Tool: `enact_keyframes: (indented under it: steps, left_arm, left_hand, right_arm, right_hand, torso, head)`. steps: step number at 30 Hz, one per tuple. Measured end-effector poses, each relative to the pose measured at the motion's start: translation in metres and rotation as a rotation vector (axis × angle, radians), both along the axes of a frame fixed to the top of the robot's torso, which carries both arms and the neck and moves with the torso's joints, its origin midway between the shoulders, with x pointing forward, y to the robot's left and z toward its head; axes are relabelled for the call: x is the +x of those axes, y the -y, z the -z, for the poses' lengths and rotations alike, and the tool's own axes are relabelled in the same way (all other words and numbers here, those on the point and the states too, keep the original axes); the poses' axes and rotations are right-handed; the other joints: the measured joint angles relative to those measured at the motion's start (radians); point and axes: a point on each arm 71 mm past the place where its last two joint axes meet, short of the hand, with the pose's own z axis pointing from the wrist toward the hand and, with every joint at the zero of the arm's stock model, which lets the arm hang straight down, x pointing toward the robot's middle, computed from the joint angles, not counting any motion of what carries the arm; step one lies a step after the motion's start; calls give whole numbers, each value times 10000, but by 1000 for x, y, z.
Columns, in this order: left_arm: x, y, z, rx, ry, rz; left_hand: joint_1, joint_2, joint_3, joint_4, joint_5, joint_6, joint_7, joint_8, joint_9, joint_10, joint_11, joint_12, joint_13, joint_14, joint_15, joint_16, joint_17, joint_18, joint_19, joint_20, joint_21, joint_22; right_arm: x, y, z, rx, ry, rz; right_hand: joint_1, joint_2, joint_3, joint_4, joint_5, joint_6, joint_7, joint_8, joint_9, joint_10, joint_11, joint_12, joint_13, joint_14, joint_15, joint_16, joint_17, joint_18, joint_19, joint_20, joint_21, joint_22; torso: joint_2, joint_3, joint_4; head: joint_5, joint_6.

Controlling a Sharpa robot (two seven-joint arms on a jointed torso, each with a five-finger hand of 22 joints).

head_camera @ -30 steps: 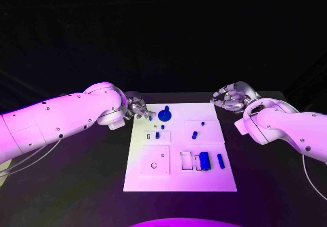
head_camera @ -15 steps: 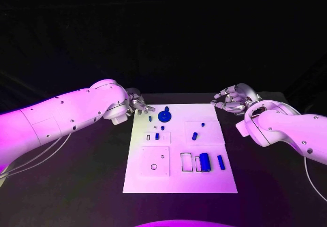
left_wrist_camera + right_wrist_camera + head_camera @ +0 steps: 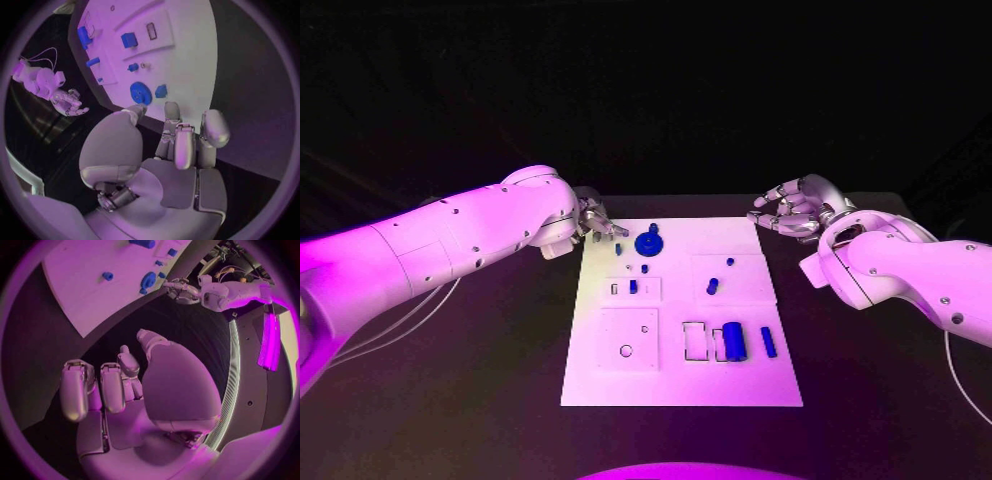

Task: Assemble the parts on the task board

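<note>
**A:** Where does the task board (image 3: 682, 375) lie?

**B:** In the middle of the black table (image 3: 459, 400), long side running away from the robot. Blue parts stand or lie on it: a round disc (image 3: 648, 243) near the far left corner with a small blue piece (image 3: 653, 229) just beyond it, a short peg (image 3: 633, 286) in the left raised panel, two small pieces (image 3: 713, 286) on the right raised panel, and a thick cylinder (image 3: 733, 340) beside a slimmer bar (image 3: 767, 341) nearer the robot.

**A:** Any writing or brand on the board?

**B:** None that I can read — the plate looks plain white, with only outlined slots and small holes.

**A:** The left hand (image 3: 599, 222)?

**B:** It sits at the board's far left corner, fingertips over the edge close to the disc. In the left wrist view the fingers (image 3: 177, 145) are loosely curled and apart, with nothing between them and the thumb; the disc (image 3: 140, 92) lies just past the fingertips, not touched as far as I can tell.

**A:** And the right hand (image 3: 793, 208)?

**B:** Off the board, just beyond its far right corner, above the table. The right wrist view shows its fingers (image 3: 94, 387) bent but separated — it holds nothing.
</note>
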Motion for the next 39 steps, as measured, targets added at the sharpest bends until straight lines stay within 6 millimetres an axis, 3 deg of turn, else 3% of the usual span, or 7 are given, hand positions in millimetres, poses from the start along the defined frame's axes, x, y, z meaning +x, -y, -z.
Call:
enact_keyframes:
  steps: [10, 14, 31, 39]
  left_arm:
    - [2, 2, 3, 177, -245, 137]
    - [2, 3, 6, 264, -380, 213]
    - [2, 5, 10, 407, -698, 380]
    - [2, 5, 11, 369, -796, 413]
  left_hand:
    - [-33, 48, -57, 0, 0, 238, -49, 0, -26, 61, -60, 142, 70, 0, 0, 0, -1, -1, 22, 21, 0, 89]
    - [143, 224, -57, 0, 0, 310, -108, 0, -46, 77, -77, 142, 79, 0, 0, 0, -1, 0, 71, -2, 39, 118]
    - [287, 287, -56, 0, -1, 414, -85, 0, -55, 182, -111, 224, 137, -1, -1, 38, -2, 1, 106, -38, 85, 187]
    - [1024, 497, 112, -169, -1, 629, -227, 153, -45, 269, -198, 290, 190, 0, -1, 38, -3, 1, 143, -75, 85, 228]
  right_arm:
    - [0, -1, 0, 6, 2, -13]
    - [0, -1, 0, 6, 1, -16]
    - [0, -1, 0, 9, 0, -20]
    - [0, -2, 0, 9, -5, -29]
  right_hand:
    - [0, 0, 0, 0, 0, 0, 0, 0, 1, 0, 0, 0, 0, 0, 0, 0, -1, 0, 0, 0, 0, -1]
    - [0, 0, 0, 0, 0, 0, 0, 0, 1, 0, 0, 0, 0, 0, 0, 0, -1, 0, 0, 0, 0, -1]
    - [0, 0, 0, 0, 0, 0, 0, 0, 1, 0, 0, 0, 1, 0, 0, 0, -3, 0, 0, 0, 0, 6]
    - [0, 0, 1, -1, 0, 0, 0, 0, 1, 0, 0, 0, 1, 0, 0, 0, 5, -1, 0, 0, 0, 5]
  torso:
    - [-20, 1, 12]
    - [-21, 1, 12]
    - [-9, 8, 12]
    - [-14, 12, 13]
  head:
    - [-3, -12]
    - [3, -12]
    - [-32, -36]
    - [-38, -52]
